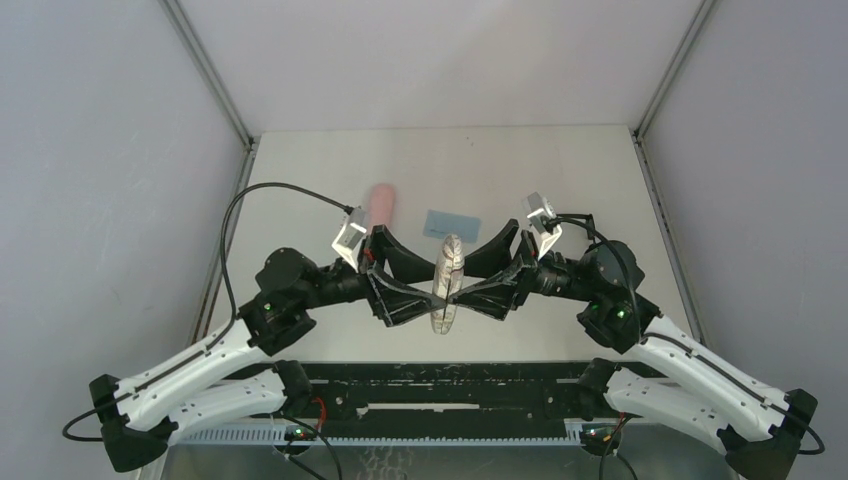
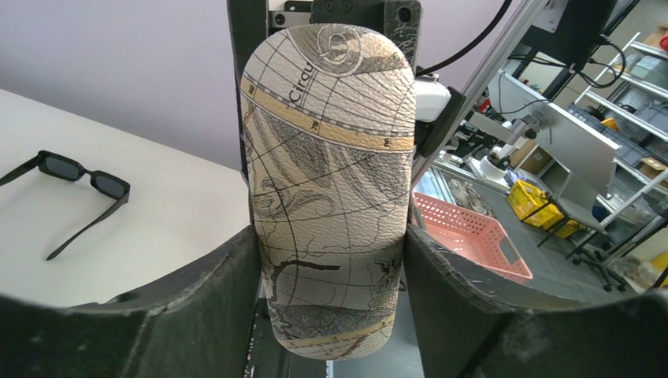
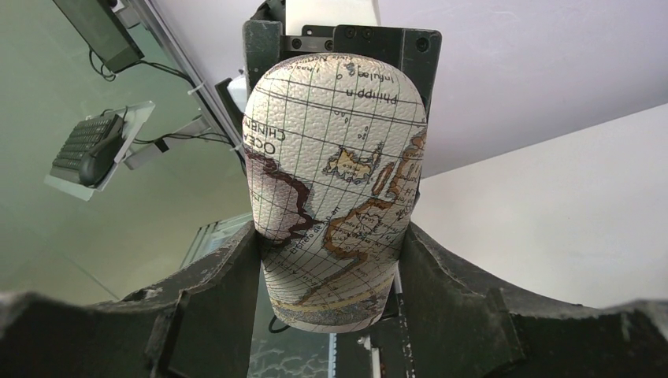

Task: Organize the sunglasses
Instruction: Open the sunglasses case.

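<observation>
**Q.** What does each pincer hold?

**A.** The left pincer (image 2: 331,244) and the right pincer (image 3: 331,236) both grip one closed map-printed case (image 1: 447,285). They hold it by its long sides, one from each side, raised above the worktop (image 1: 560,180). In the overhead view the case's long axis runs near to far, midway between the arms.

**Q.** Where are the sunglasses (image 2: 106,185)?

**A.** They rest on the worktop with their temples unfolded, apart from the case and off to the side of the right pincer. In the left wrist view the front runs from upper left to lower right, and the temples trail toward the lower left.

**Q.** Which arm is nearer?

**A.** Probably the right, because they lie close beside it. That is a judgement, as the overhead view shows them only in part. Before they can go in, the case must open, so the relation that matters is open mouth to frame.

**Q.** What does the overhead view add?

**A.** It shows a pink case (image 1: 381,205) and a light-blue cloth (image 1: 450,222) lying beyond the arms. The sunglasses show there only in part, dark, at the far side of the right arm's wrist.
</observation>
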Available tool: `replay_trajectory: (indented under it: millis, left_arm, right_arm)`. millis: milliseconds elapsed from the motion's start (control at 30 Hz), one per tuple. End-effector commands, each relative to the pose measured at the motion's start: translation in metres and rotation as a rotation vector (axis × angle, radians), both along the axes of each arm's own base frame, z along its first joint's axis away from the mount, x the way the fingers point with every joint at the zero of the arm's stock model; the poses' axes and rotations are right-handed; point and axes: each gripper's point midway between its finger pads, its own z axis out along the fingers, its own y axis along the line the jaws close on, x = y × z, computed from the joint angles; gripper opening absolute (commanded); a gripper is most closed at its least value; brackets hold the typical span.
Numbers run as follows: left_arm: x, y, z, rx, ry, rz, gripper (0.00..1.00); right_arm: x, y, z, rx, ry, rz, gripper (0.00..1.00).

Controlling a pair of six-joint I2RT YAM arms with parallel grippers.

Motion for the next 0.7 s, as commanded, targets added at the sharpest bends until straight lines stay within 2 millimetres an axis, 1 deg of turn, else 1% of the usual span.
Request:
replay_trajectory:
  millis: [0, 100, 133, 167, 233, 300, 400, 467, 567, 600, 667]
  left_arm:
    - [-0.007, 0.007, 0.040, -0.082, -0.081, -0.005, 0.64]
    - [-0.005, 0.006, 0.039, -0.074, -0.079, 0.005, 0.51]
    - [-0.005, 0.007, 0.038, -0.072, -0.080, 0.006, 0.43]
    - [-0.003, 0.006, 0.038, -0.069, -0.079, 0.014, 0.34]
    - [0.001, 0.007, 0.037, -0.054, -0.077, 0.041, 0.23]
    - [0.007, 0.008, 0.035, -0.034, -0.074, 0.080, 0.15]
    - [0.018, 0.012, 0.032, -0.001, -0.074, 0.150, 0.12]
    - [0.028, 0.013, 0.026, 0.035, -0.058, 0.203, 0.10]
    - [0.047, 0.016, 0.020, 0.087, -0.031, 0.307, 0.08]
    - [0.053, 0.018, 0.018, 0.105, -0.021, 0.337, 0.08]
    - [0.063, 0.020, 0.015, 0.132, -0.005, 0.391, 0.13]
  right_arm:
    - [-0.001, -0.004, 0.021, 0.038, -0.026, -0.017, 0.03]
    - [0.000, -0.005, 0.020, 0.034, -0.026, -0.029, 0.03]
    - [0.002, -0.005, 0.019, 0.031, -0.023, -0.042, 0.03]
    - [0.005, -0.006, 0.018, 0.024, -0.017, -0.061, 0.02]
    - [0.014, -0.009, 0.014, 0.003, -0.005, -0.118, 0.02]
    - [0.028, -0.013, 0.006, -0.033, 0.022, -0.206, 0.02]
    - [0.045, -0.021, -0.005, -0.085, 0.048, -0.320, 0.02]
    - [0.056, -0.026, -0.011, -0.118, 0.067, -0.387, 0.02]
    - [0.071, -0.034, -0.018, -0.159, 0.084, -0.483, 0.01]
    - [0.076, -0.037, -0.020, -0.172, 0.089, -0.516, 0.00]
    - [0.085, -0.044, -0.022, -0.190, 0.100, -0.581, 0.00]
